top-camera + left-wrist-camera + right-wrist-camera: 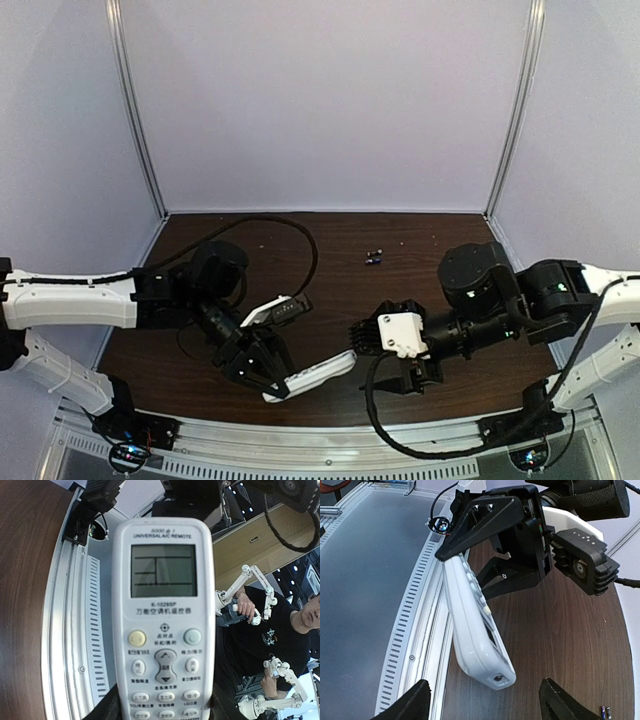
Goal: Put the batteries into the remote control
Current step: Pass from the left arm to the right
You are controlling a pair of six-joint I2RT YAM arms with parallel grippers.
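Clamping the remote control (318, 370) by its button end in the left gripper (262, 375), tilting it above the table's (440, 240) near edge, battery side hard to make out. Spreading wide near the free end, holding nothing: right gripper (482, 705), fingertips cut off. Lying close together: batteries (375, 257), tiny, blurred.

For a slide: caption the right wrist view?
Left gripper holds the remote control; the batteries lie loose on the table.
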